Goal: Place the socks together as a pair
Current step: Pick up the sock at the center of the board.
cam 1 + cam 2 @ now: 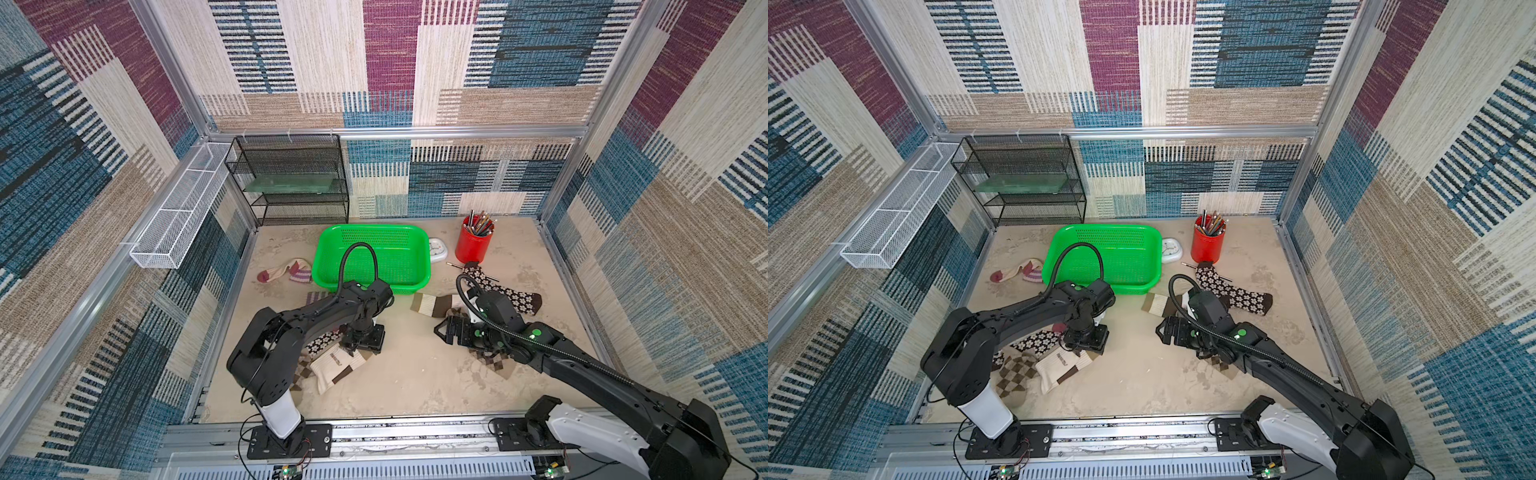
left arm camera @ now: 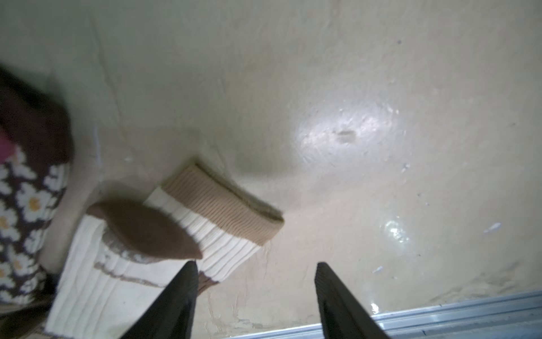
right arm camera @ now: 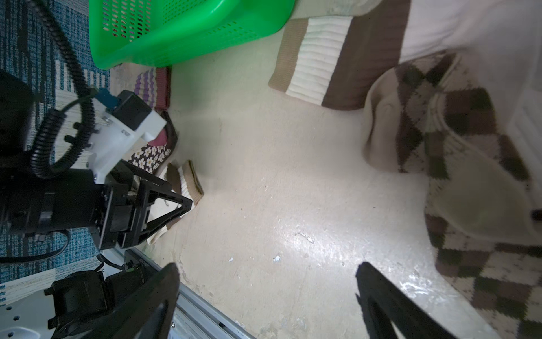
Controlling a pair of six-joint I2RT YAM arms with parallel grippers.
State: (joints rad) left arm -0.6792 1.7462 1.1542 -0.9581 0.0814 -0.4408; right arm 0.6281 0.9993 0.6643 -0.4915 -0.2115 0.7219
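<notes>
A sandy tabletop (image 1: 415, 374) from above, read as a clock face with the far side at twelve. A green basket (image 1: 374, 235) sits at twelve, a white clock (image 1: 437, 249) and a red pencil cup (image 1: 471, 249) at one, and a black mesh shelf (image 1: 291, 178) at eleven. Socks lie scattered. A purple-striped sock (image 1: 286, 272) is at ten. A daisy sock (image 1: 505, 293) and a cream banded sock (image 1: 430, 305) lie near each other at two. An argyle sock (image 1: 494, 363) at four is largely under the right arm (image 1: 582, 365). At eight is a heap of a second cream banded sock (image 1: 336, 368), a second daisy sock (image 1: 322, 341) and a second argyle sock (image 1: 1013, 374); the left arm (image 1: 291, 328) partly covers it in both top views. The left claw (image 2: 255, 264) stands over this heap, jaws apart with bare table between them. One fingertip (image 2: 189, 273) is at the cream sock's edge, though blur makes contact uncertain. The right claw (image 3: 267, 270) hovers wide open over bare table, holding nothing. Only the right wrist view clearly shows a second purple-striped sock (image 3: 149, 85) beside the basket; from above the left arm mostly hides it.
</notes>
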